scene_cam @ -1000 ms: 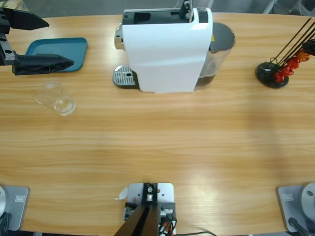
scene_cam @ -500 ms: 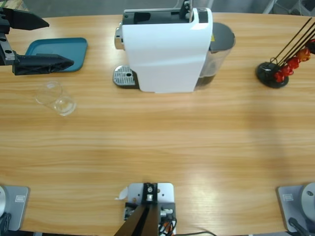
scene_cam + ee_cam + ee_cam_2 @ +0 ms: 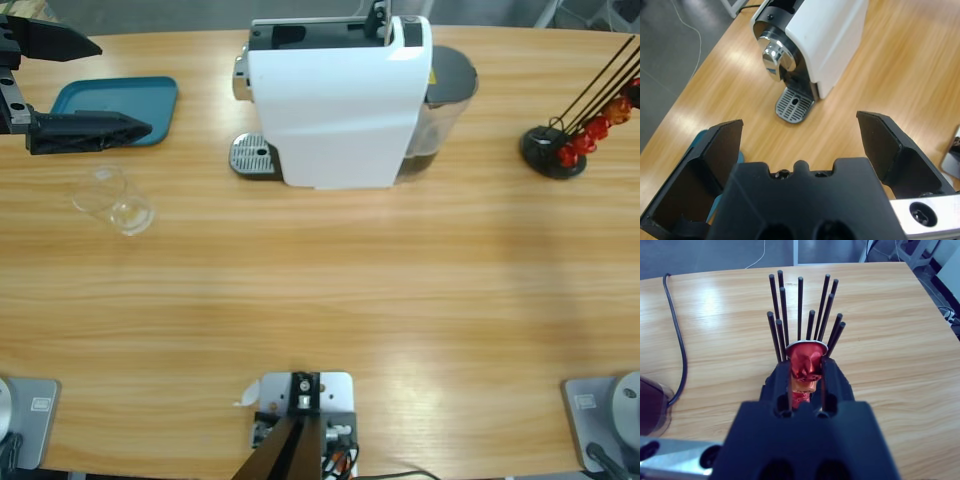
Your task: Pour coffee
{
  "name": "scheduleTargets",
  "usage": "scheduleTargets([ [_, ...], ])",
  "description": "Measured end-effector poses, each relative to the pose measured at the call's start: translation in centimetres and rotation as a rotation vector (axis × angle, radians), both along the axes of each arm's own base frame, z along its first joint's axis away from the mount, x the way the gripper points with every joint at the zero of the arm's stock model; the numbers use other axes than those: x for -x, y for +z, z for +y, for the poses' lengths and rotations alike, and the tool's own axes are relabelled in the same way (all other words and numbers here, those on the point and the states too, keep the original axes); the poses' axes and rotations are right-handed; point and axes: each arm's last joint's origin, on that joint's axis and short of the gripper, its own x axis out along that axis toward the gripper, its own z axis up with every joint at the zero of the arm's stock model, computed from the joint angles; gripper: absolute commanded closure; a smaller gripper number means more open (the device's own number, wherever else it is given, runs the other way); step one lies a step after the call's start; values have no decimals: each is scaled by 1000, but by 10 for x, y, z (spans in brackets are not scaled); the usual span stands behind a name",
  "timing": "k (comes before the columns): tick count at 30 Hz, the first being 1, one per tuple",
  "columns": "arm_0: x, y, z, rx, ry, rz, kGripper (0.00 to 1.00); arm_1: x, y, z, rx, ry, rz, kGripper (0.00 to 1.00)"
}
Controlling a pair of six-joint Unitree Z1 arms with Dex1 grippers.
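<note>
A: Which step is this?

B: An early one, I'd judge. Nearest, a clear cup stands upright on the counter, holding nothing. No coffee shows anywhere.

A: And the tools?

B: The left tool hangs wide open over the tray at far left, gripping nothing. The right tool is closed on a red capsule at the rack, far right.

A: Next?

B: Probably lifting that capsule clear of the rods and carrying it left to the machine.
</note>
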Motion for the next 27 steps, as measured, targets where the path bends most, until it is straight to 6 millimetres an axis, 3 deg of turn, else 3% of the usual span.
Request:
scheduleTargets([
  [13,2,0,-3,2,-16,3,3,10,17,-2,1,1,-22,860],
  [27,4,0,-4,5,-22,6,1,23,53,-5,-2,5,-104,860],
])
